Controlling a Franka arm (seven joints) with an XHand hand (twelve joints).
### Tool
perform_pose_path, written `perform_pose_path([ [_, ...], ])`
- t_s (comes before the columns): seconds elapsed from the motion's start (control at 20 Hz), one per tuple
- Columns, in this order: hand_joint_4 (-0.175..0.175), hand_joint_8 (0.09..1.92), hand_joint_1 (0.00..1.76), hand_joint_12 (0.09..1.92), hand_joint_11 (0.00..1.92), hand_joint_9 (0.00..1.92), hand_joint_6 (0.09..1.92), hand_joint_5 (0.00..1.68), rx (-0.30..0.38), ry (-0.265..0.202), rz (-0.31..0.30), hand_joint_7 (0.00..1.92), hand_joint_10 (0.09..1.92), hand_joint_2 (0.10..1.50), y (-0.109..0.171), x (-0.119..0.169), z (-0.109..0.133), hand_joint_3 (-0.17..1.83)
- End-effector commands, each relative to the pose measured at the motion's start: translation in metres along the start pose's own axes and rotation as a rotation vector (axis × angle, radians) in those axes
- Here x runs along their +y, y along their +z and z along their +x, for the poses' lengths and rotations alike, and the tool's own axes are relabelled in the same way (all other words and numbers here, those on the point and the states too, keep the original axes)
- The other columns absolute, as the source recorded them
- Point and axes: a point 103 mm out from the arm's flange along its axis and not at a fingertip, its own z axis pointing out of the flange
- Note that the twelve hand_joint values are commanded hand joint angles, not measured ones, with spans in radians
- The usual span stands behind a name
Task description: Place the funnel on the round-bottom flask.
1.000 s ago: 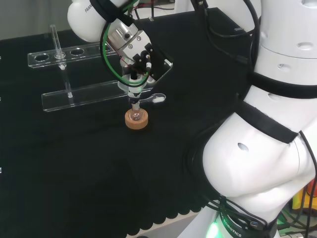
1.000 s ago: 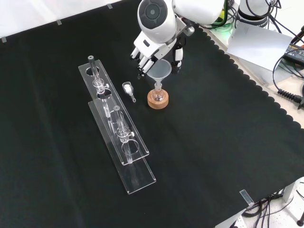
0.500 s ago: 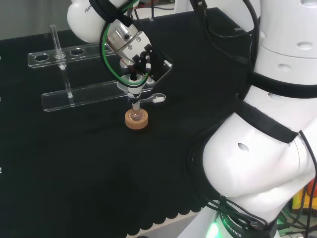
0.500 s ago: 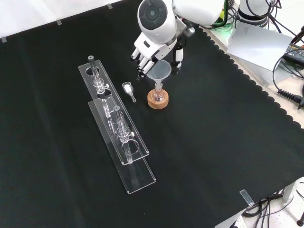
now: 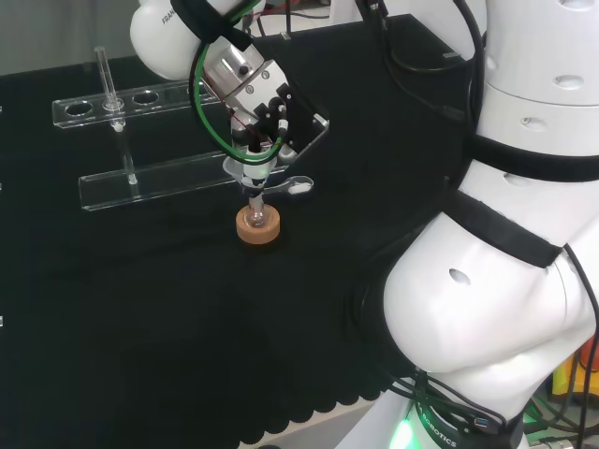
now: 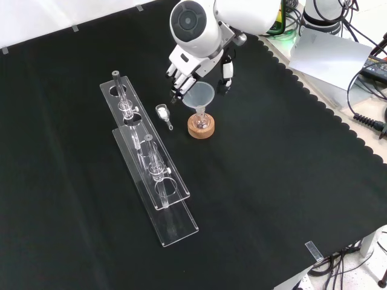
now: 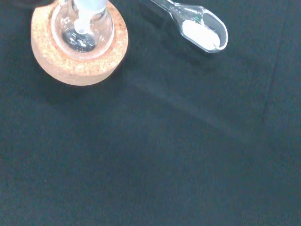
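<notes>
- The funnel (image 6: 199,96) sits with its stem down in the neck of the round-bottom flask (image 6: 200,118), its wide mouth facing up and tilted a little in the front view
- The flask rests in a cork ring (image 6: 200,127) on the black cloth (image 6: 272,181), near the middle of the bench
- The hand (image 6: 193,66) hangs just above the funnel, at about 11 o'clock from it in the front view; its fingers (image 6: 179,81) reach down on one side of the funnel's rim and its thumb (image 6: 226,74) on the other
- I cannot tell whether they touch the rim or stand just clear of it
- In the head view the hand (image 5: 267,112) stands straight over the cork ring (image 5: 256,225)
- A small glass scoop (image 6: 163,115) with white powder lies on the cloth at 9 o'clock from the ring in the front view, near but apart
- The wrist view shows the flask (image 7: 82,28) seated in the cork ring (image 7: 75,61) and the scoop (image 7: 202,30) beside it
- A long clear rack lies well to 8 o'clock of the flask in the front view, with glass tubes in it
</notes>
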Motion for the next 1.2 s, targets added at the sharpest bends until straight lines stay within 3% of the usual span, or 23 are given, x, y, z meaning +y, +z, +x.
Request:
perform_pose_path([
  [0.05,-0.045,0.73,0.55,1.35,0.39,0.64,0.09,0.08,0.01,-0.004,-0.018,0.09,0.67,0.63,-0.001,-0.006,-0.003,0.39],
  [0.65,-0.045,0.73,0.51,1.36,0.37,0.61,0.09,0.08,0.055,0.025,-0.155,0.09,0.69,0.65,-0.014,-0.049,-0.04,0.33],
  [0.85,-0.044,0.71,0.65,1.35,0.39,0.64,0.09,0.19,0.123,0.063,-0.193,0.2,0.67,0.69,0.001,-0.059,-0.069,0.35],
  [1.2,-0.043,0.71,0.73,1.33,0.44,0.73,0.09,0.41,0.221,0.116,-0.228,0.38,0.62,0.7,0.029,-0.058,-0.114,0.42],
])
